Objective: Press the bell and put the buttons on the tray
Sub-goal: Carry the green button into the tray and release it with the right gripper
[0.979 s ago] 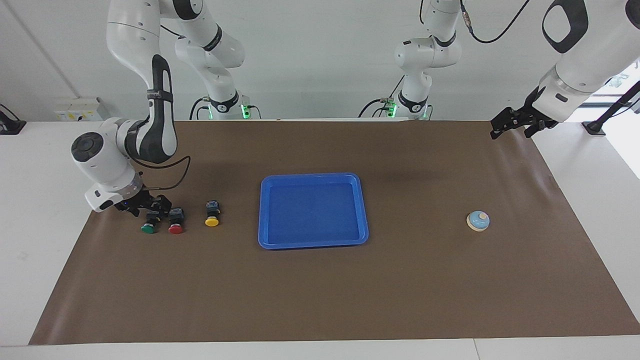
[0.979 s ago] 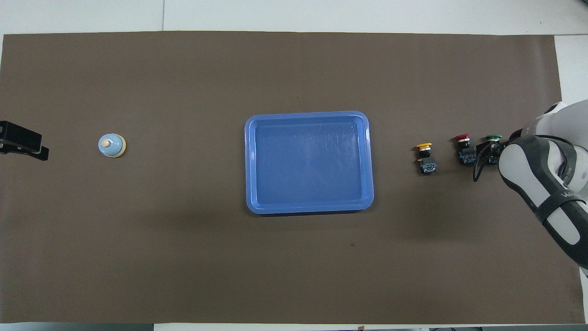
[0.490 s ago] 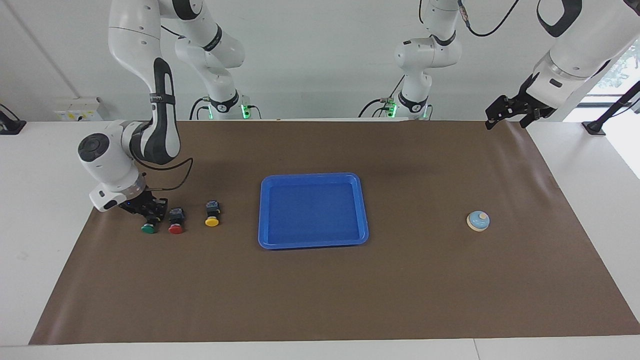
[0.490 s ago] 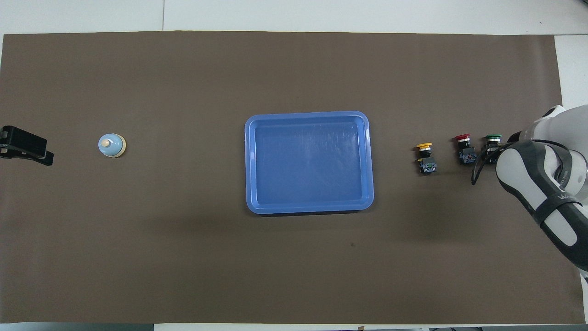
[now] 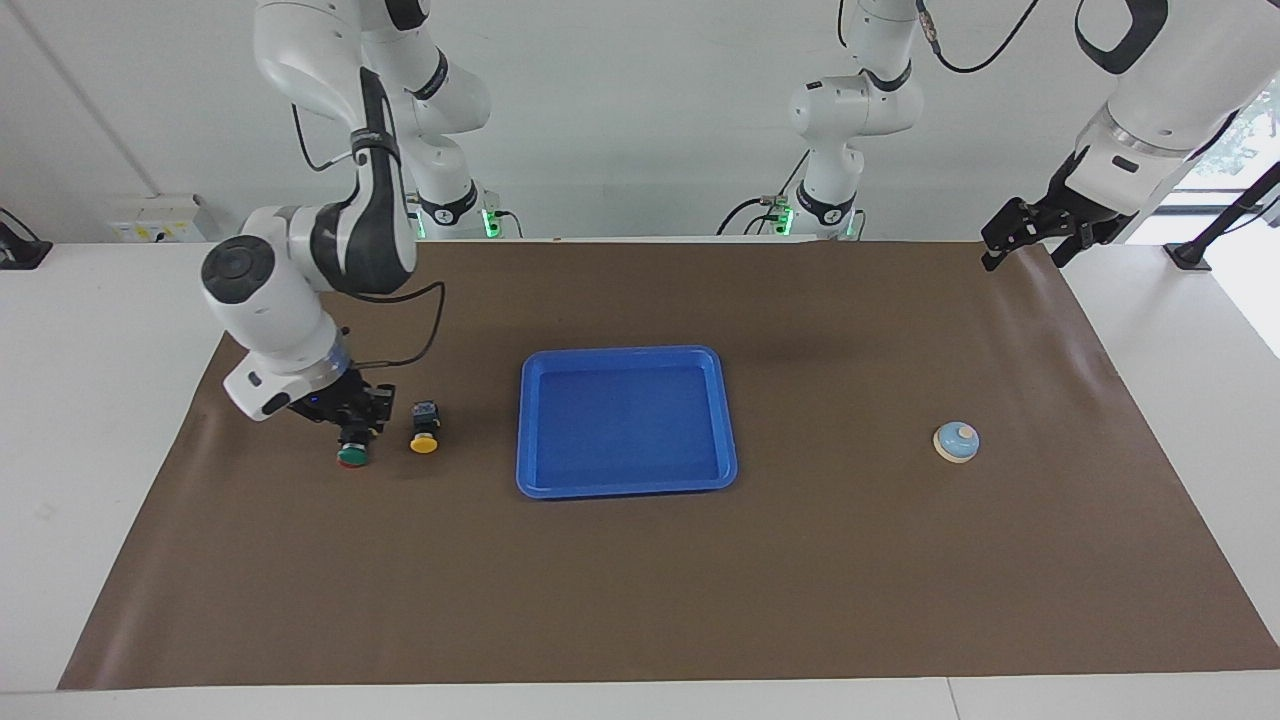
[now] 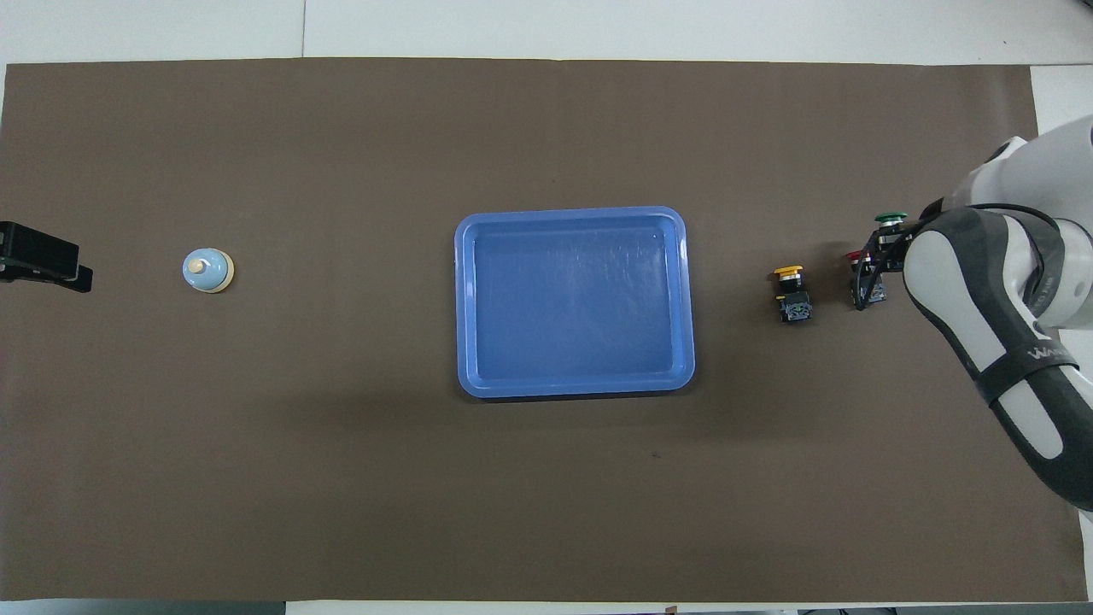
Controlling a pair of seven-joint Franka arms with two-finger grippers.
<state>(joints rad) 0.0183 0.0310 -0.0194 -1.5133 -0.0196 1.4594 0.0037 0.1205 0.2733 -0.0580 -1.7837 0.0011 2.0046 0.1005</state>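
Green button (image 5: 351, 455) is clamped in my right gripper (image 5: 352, 415), lifted off the brown mat (image 5: 640, 580) and hanging over the red button (image 6: 856, 256), which I only see in part. Yellow button (image 5: 424, 441) sits on the mat between those and the blue tray (image 5: 626, 486). Bell (image 5: 957, 441) is toward the left arm's end. Left gripper (image 5: 1030, 235) waits over the mat's side edge, fingers spread wide, holding nothing.

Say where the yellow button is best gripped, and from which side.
Grip the yellow button by its black body, from above, across the flat sides. It lies on its side; the round cap, pointing away from the robots, would probably slip.
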